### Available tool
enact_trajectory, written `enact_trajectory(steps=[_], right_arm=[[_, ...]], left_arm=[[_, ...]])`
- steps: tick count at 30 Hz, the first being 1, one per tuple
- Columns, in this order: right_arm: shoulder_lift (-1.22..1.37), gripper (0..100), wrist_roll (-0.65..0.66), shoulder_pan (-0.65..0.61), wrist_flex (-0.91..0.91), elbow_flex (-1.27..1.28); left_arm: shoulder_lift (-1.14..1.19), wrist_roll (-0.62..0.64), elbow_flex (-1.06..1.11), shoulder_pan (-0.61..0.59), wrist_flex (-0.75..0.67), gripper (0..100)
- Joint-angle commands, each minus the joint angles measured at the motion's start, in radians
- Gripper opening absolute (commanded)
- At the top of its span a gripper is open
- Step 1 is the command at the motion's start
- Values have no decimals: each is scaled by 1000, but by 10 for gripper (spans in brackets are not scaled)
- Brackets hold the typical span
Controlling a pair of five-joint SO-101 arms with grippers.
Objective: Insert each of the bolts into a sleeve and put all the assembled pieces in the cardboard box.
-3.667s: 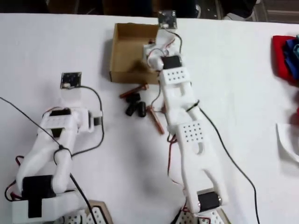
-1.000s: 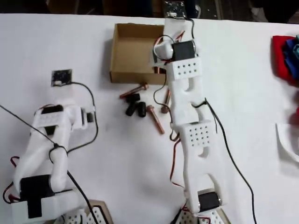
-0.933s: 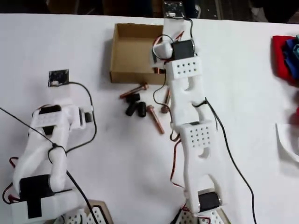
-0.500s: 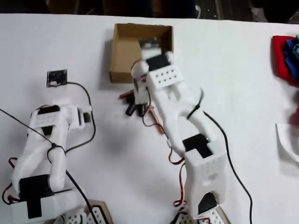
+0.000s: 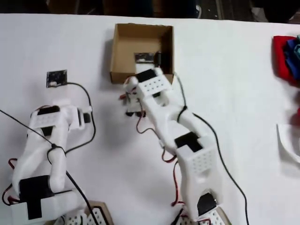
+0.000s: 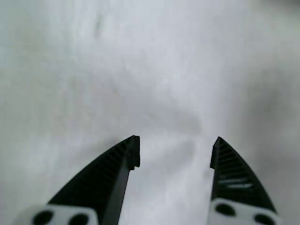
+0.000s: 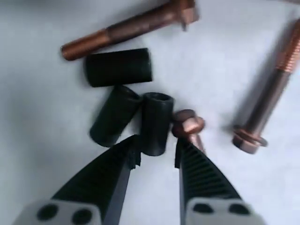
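Right wrist view: my right gripper (image 7: 157,146) is spread apart around the end of a black sleeve (image 7: 156,119), low in the middle, so I can grab it for the bolt (image 7: 129,29) up top.

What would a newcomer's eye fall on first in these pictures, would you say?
The right pincer, open astride a black sleeve among copper bolts on the white table. In the high view that arm sits by the cardboard box; the left pincer hangs open over bare table.
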Motion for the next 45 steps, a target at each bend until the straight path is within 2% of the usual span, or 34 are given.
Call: enact_trajectory(steps=[1, 16, 45], right_arm=[[16, 111, 6, -36, -4, -64], [88, 111, 8, 45, -4, -155], [205, 101, 6, 53, 18, -204]], left_arm=[[-5, 3, -42, -8, 8, 256], [-5, 3, -42, -8, 8, 256], [-5, 3, -42, -8, 8, 256]])
